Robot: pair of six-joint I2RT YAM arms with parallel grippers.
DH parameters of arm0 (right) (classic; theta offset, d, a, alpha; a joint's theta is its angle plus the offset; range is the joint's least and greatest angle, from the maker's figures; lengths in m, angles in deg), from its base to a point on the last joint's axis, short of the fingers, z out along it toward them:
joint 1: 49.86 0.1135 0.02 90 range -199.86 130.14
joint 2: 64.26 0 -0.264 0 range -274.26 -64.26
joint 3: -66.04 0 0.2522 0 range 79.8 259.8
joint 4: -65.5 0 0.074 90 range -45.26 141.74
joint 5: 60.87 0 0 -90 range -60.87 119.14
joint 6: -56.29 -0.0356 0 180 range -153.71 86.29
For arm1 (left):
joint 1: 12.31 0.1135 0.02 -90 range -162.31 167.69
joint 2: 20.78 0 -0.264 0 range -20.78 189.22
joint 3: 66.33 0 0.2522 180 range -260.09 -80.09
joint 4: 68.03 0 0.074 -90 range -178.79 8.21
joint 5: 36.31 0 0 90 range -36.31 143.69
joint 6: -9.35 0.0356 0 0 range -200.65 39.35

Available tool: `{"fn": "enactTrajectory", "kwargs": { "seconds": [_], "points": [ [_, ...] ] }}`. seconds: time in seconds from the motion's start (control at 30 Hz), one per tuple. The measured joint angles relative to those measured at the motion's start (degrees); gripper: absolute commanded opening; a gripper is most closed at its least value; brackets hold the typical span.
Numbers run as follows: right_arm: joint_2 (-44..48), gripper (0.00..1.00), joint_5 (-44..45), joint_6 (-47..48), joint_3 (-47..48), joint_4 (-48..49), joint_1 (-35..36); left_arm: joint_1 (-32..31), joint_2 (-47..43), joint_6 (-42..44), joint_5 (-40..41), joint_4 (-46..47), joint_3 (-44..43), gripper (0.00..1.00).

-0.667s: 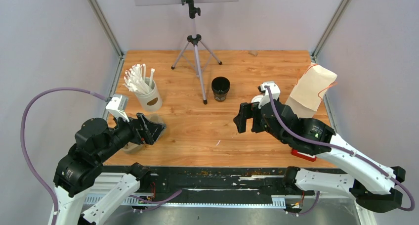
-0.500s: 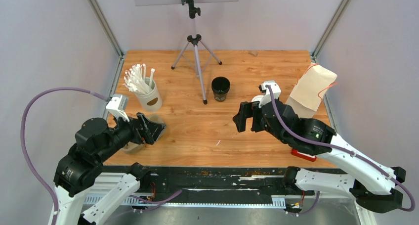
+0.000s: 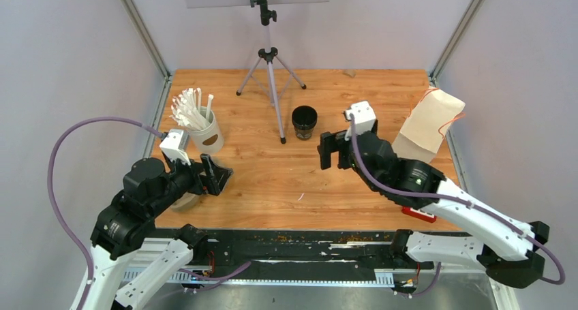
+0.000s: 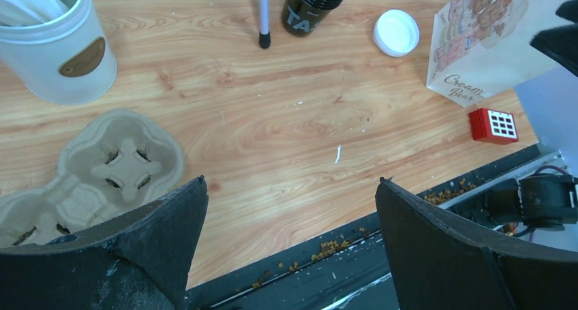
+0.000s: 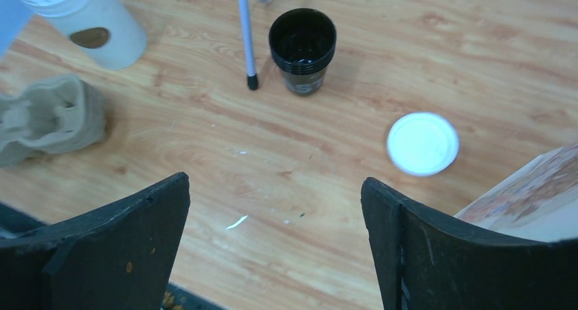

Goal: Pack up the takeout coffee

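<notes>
1. The straw cup stands at 10 o'clock on the tabletop. It is white, full of white straws, and has a brown oval label whose print is too small to read. The left wrist view cuts off its top.
2. The tray of brown pulp lies at 8 o'clock, just near of the straw cup. From above the left arm hides most of it. The right wrist view shows one end only.
3. The left pincer hangs over the tray's right edge, released, jaws wide and holding nothing.
4. The tripod stands at 12 o'clock, and one leg's foot lands just left of the cups.
5. The cups, black and nested in a stack, stand upright just past the middle, toward 12 o'clock, with the top one uncovered. Pale letters "TA" show in the left wrist view, the rest turned out of sight round the side. In the right wrist view the marking is too dim to read.
6. The lid, round and white, lies flat on the wood at 4 o'clock of the cups, apart from them. It also shows in the left wrist view. From above the right wrist covers it.
7. The right pincer hovers at 4 o'clock of the cups, released and empty.
8. The bag stands at 2 o'clock. The left wrist view shows cartoon bears and the script "Cream Bear".
9. The red block with a white grid lies at 4 o'clock near the edge, and is half hidden under the right arm from above.
</notes>
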Motion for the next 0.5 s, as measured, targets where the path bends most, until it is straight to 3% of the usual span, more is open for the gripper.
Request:
{"fn": "enactTrajectory", "kwargs": {
  "seconds": [0.1, 0.3, 0.5],
  "points": [
    [-5.5, 0.87, 2.0, 5.1, 1.2, 2.7, -1.4, 0.0, -0.1, 0.7, 0.0, 1.2, 1.6, 1.0],
    [-21.8, 0.55, -4.7, 11.0, 5.8, 7.2, -11.4, 0.0, -3.0, 3.7, 0.5, 3.1, 8.8, 1.0],
    [-34.1, 0.42, -9.6, 11.9, 11.0, 9.3, -19.1, 0.0, -8.5, 4.7, 1.3, 4.7, 15.3, 1.0]
  ]
}}
